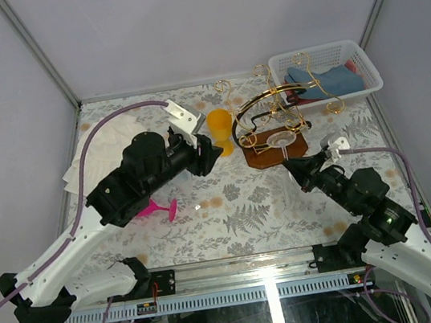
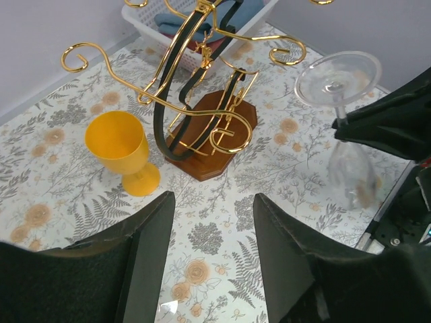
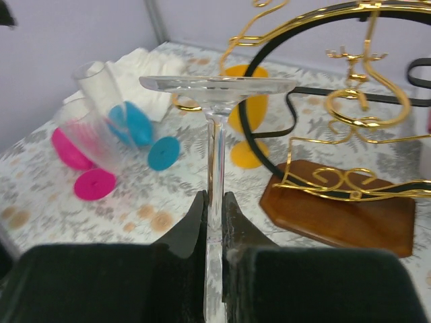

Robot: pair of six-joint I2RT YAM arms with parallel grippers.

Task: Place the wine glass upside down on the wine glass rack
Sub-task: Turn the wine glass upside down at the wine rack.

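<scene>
Right wrist: the wine glass point(image 3: 215, 145) is being pinched by the right gripper point(image 3: 214, 205) near the rack point(image 3: 340, 215). The left gripper point(image 2: 213, 199) is being held parted, empty.

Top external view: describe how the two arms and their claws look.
Left arm and right arm: white lower links, bulky black upper housings, a mauve cable looping along each. Left claw and right claw: matte black, two blunt tapered fingers.

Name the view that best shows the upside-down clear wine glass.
The left wrist view: the clear wine glass shows nearly whole, foot up, bowl down, with the right end effector shut on its stem. The right wrist view shows only foot and stem, close up. The top view shows just a faint foot.
</scene>
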